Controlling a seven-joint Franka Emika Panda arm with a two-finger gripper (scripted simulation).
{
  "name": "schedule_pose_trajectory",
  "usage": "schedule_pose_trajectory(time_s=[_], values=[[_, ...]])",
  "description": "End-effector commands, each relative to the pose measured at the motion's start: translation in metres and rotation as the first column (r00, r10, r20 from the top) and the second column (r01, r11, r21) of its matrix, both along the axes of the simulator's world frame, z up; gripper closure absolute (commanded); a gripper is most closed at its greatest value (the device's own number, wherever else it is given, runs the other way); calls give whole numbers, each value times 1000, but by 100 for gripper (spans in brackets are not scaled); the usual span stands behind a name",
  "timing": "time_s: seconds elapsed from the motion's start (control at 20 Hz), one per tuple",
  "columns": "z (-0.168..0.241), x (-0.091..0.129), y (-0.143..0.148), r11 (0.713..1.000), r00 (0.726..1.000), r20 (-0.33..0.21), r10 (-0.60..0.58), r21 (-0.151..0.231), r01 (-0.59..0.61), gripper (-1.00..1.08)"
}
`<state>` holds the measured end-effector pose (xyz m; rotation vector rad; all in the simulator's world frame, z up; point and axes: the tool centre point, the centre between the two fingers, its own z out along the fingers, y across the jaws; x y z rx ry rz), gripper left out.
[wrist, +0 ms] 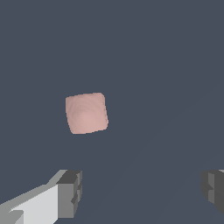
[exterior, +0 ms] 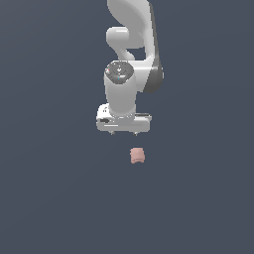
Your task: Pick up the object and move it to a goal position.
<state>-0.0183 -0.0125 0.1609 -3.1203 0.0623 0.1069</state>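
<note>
Gripper (exterior: 123,133) sits at frame centre in the exterior view, pointing down, fingers spread wide and holding nothing. Wrist view confirms: both dark fingertips (wrist: 70,192) far apart with a bare gap between them. Object (exterior: 137,155), the small salmon-pink lump, lies on the dark desk (exterior: 49,198) just below the gripper and slightly toward the exterior view's right, not touching it. It's outside the finger gap in the wrist view (wrist: 86,113).
</note>
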Motion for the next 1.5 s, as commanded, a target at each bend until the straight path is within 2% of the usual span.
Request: schedule_pose_trajectory(time_s=[0.0,0.6,1.0,1.45], values=[[0,0,0,1000,1000,0,0,0,0,-92],[9,8,19,999,1000,16,-5,37,5,-92],[0,12,23,1000,1000,22,11,29,-12,-92],[-45,30,48,995,994,51,96,-4,-96,-92]])
